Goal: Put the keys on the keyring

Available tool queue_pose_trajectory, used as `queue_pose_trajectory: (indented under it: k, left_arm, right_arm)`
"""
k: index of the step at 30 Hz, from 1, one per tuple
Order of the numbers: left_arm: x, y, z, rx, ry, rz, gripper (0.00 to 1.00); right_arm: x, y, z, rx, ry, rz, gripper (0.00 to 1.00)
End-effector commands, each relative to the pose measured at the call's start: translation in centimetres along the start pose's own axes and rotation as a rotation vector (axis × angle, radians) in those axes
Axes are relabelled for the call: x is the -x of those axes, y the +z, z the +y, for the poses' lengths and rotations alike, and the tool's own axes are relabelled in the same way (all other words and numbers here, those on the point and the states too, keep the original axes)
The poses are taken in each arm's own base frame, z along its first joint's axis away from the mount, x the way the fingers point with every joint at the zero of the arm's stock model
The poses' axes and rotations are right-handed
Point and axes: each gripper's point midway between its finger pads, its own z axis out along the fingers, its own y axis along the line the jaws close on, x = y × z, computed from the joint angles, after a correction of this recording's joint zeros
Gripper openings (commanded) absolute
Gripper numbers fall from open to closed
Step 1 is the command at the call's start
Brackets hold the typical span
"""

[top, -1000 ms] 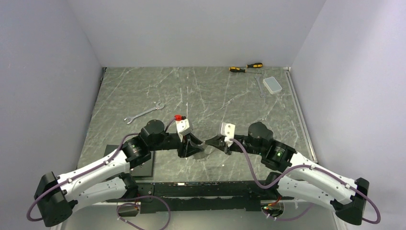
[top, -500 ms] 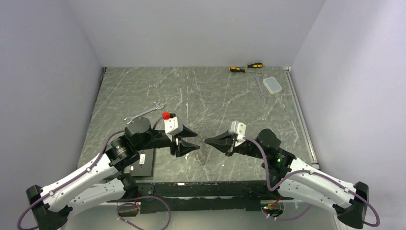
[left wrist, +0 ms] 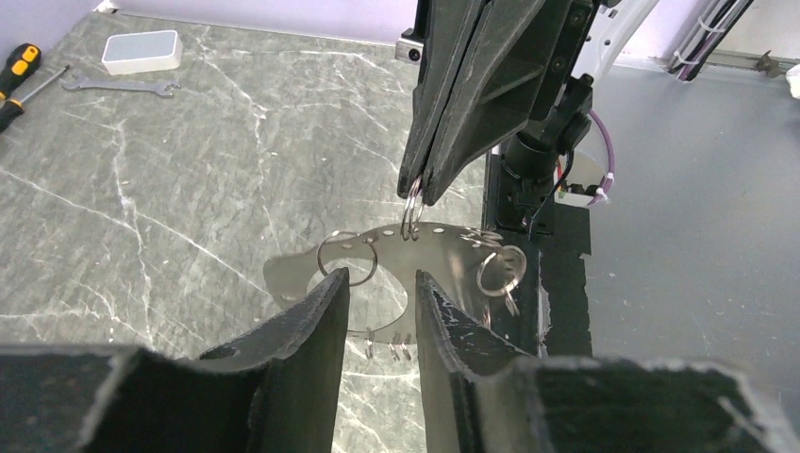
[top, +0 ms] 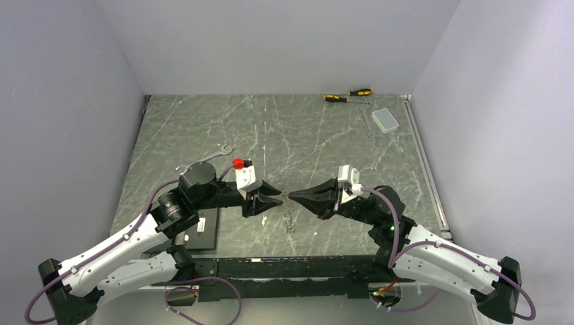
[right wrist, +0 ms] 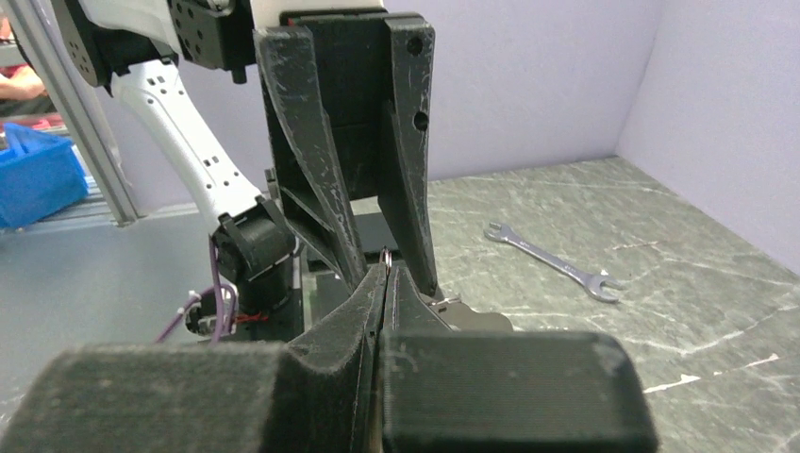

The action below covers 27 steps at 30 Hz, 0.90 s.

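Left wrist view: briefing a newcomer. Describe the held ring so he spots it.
On the table, find the right gripper, shut near the middle. Its tips pinch a small silver ring. Two similar rings lie flat on the plate beneath; only this one is held upright.

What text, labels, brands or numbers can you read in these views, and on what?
No readable text in any view.
Large wrench: no stamp legible.
Screwdrivers: too small to read.
Clear box: no label shows.
Right gripper, jaws shut on a small metal ring: no marking visible.
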Motion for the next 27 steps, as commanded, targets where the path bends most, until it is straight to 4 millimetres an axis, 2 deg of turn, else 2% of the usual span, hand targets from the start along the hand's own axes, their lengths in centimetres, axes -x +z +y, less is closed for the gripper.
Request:
queue_pose_trajectory:
  k: [1,17,27]
  left_arm:
    - [2.7,0.1,-0.5,-0.035,0.047,-0.066,0.34]
    - [4.6,0.4,-0.8,-0.051,0.02,-0.142,0.29]
    - [4.3,0.8,-0.9,-0.073,0.01,-0.131,0.24]
  right_arm:
    - [3.4,0.1,0.4,0.011,-0.006,-0.125,0.0]
    - [3.2,0.6,0.0,-0.005,0.014,-0.118,0.0]
    - [3.4,0.6,-0.1,-0.012,0.013,-0.127,0.0]
